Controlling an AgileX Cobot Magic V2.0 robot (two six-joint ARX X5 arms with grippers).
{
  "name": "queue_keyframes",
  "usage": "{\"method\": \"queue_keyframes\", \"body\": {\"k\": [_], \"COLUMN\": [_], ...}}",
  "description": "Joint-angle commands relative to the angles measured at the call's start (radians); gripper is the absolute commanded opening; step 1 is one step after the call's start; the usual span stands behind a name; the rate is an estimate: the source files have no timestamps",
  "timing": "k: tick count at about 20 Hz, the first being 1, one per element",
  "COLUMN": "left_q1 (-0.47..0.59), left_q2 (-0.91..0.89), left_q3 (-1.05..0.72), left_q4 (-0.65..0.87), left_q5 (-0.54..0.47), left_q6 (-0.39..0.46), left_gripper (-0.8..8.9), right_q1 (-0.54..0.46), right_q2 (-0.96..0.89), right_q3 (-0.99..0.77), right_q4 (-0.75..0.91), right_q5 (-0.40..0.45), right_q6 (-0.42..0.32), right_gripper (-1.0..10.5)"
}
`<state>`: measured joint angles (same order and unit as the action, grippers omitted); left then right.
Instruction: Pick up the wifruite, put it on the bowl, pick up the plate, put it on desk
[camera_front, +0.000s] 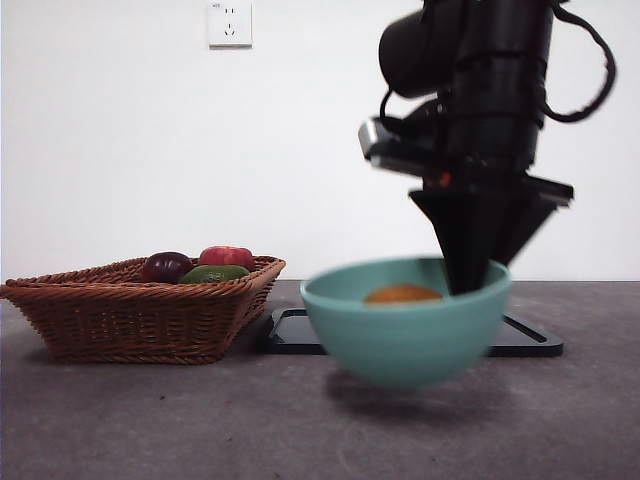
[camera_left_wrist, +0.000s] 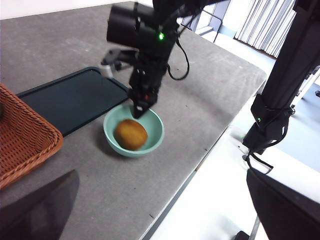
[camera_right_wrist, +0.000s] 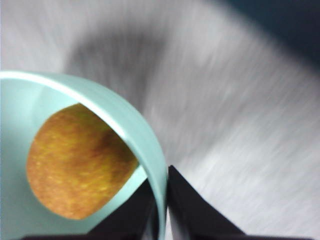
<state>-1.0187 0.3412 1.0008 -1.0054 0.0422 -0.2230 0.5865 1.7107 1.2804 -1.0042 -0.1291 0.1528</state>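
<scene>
We see the right gripper (camera_right_wrist: 161, 210) pinching the bowl (camera_front: 405, 325) by its rim, one jaw inside, one outside. The bowl hangs just above the desk (camera_front: 560, 420), off the tray (camera_left_wrist: 70, 97), with the wifruite (camera_left_wrist: 131, 134) inside. The left gripper's jaws stand open, well apart from it.

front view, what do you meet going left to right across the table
wicker basket holding fruit → dark tray → teal bowl with the orange-brown fruit inside, lifted off the desk → right tool clamped on the bowl's rim
</scene>
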Motion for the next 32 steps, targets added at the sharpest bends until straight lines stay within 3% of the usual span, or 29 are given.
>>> {"method": "queue_keyframes", "body": {"k": [1, 7, 13, 26, 29, 32], "left_q1": [-0.008, -0.008, -0.008, -0.008, -0.008, -0.008], "left_q2": [0.002, 0.002, 0.002, 0.002, 0.002, 0.002], "left_q3": [0.01, 0.01, 0.01, 0.01, 0.01, 0.01], "left_q4": [0.011, 0.011, 0.011, 0.015, 0.015, 0.015], "left_q5": [-0.002, -0.002, -0.002, -0.002, -0.002, -0.002], "left_q6": [0.003, 0.005, 0.005, 0.012, 0.012, 0.012], "left_gripper": [5.63, 5.63, 5.63, 5.63, 5.63, 5.63], "right_q1": [-0.027, -0.153, -0.202, -0.211, -0.221, -0.222], "right_q2": [0.027, 0.213, 0.443, 0.531, 0.516, 0.461], "right_q3": [0.079, 0.371, 0.634, 0.657, 0.702, 0.798], "right_q4": [0.001, -0.101, -0.15, -0.138, -0.197, -0.278], "right_q5": [0.001, -0.031, -0.057, -0.065, 0.007, 0.006], "right_q6": [-0.028, -0.07, -0.105, -0.099, -0.098, -0.11], "right_gripper": [0.1, 0.1, 0.1, 0.2, 3.7, 5.9]}}
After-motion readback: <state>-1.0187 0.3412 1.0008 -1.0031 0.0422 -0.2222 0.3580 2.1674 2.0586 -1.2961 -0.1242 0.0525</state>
